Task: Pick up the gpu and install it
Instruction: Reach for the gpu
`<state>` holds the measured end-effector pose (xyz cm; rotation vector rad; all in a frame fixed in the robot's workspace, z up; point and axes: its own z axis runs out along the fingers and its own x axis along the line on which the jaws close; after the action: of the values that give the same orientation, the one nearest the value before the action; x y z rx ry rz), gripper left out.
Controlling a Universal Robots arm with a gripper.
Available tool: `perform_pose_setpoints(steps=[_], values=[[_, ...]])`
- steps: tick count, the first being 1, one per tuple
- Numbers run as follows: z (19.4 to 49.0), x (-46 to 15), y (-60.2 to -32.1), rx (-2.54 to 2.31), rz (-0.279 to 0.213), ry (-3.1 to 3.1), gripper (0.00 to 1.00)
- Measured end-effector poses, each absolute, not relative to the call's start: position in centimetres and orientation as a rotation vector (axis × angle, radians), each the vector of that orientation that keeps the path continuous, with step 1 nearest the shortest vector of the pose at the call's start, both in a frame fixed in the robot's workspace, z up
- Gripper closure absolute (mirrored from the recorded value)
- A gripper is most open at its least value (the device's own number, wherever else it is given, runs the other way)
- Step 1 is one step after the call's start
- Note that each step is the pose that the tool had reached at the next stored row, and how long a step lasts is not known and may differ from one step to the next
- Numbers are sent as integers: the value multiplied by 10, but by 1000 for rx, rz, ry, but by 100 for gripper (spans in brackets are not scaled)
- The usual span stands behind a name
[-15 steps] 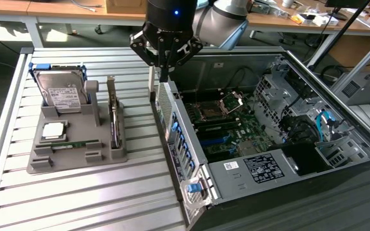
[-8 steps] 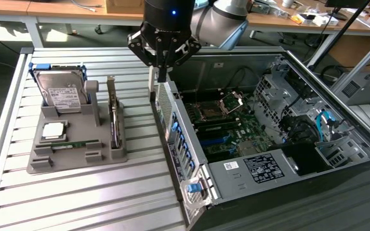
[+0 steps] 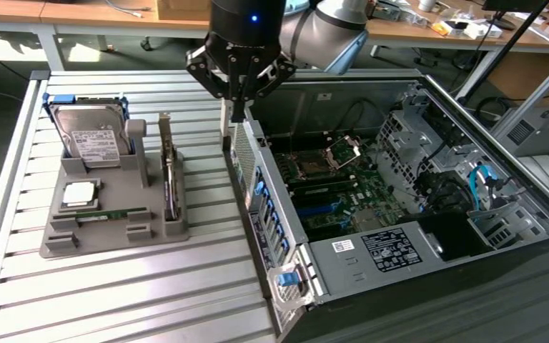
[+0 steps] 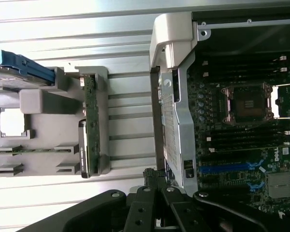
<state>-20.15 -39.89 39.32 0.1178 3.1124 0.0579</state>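
The gpu [image 3: 169, 175], a thin card with a dark edge and a silver end bracket, stands on edge in the slot of the grey holder [image 3: 112, 239] nearest the case. In the wrist view the gpu [image 4: 89, 125] is an upright green-brown strip. My gripper [image 3: 239, 107] hangs shut above the rear wall of the open computer case [image 3: 265, 207], with nothing between its fingers. It is apart from the gpu, off to the exterior view's right of it. The wrist view has the gripper [image 4: 154, 175] tips over that rear wall [image 4: 174, 121].
The holder also carries a silver hard drive [image 3: 88, 136] with a white label, a processor chip [image 3: 79, 193] and a green RAM stick [image 3: 108, 213]. The case lies open with its motherboard [image 3: 337, 186] exposed. Both rest on a slatted metal table [image 3: 141, 300].
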Motion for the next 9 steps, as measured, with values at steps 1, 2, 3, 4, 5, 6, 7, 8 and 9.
perform_pose_setpoints(steps=[1, 2, 3, 4, 5, 6, 7, 8, 9], values=[[393, -202, -399, 118, 58, 3112, 89], [393, -202, -399, 118, 58, 3112, 89], [393, -202, -399, 118, 58, 3113, 89], [393, -202, -399, 118, 58, 3112, 89], [393, -203, -399, 118, 58, 3112, 89], [393, -203, -399, 118, 58, 3112, 89], [393, -203, -399, 118, 58, 3112, 89], [393, -203, -399, 118, 58, 3113, 89], [393, -204, -399, 118, 58, 3112, 89]])
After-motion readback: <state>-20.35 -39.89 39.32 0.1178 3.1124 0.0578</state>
